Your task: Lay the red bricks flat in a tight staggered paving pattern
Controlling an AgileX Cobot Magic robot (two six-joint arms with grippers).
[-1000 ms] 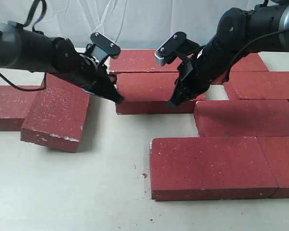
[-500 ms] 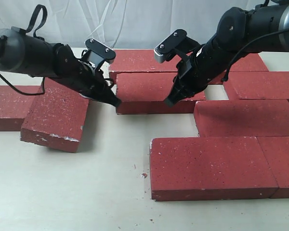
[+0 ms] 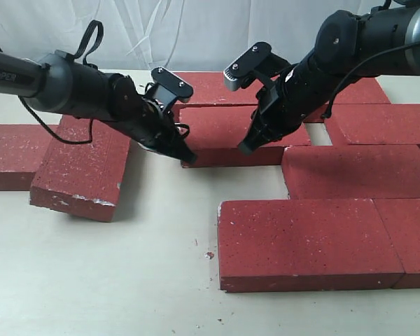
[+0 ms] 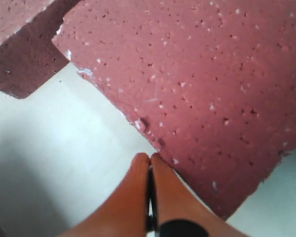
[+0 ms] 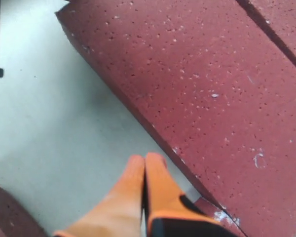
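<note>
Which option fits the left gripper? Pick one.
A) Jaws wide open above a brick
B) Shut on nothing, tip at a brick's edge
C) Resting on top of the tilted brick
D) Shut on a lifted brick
B: in the left wrist view the left gripper has its fingers pressed together with nothing between them, its tip right at the edge of the brick.

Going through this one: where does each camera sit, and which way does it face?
Exterior view: off the arms, raised, facing across the table toward a white backdrop; shows both arms, with the left gripper and the right gripper at the middle brick.
Left wrist view: on the left arm, looking past its shut gripper at a brick edge.
Right wrist view: on the right arm, likewise past its shut gripper.
Shared: both wrist views seem to show the middle brick's front edge.
</note>
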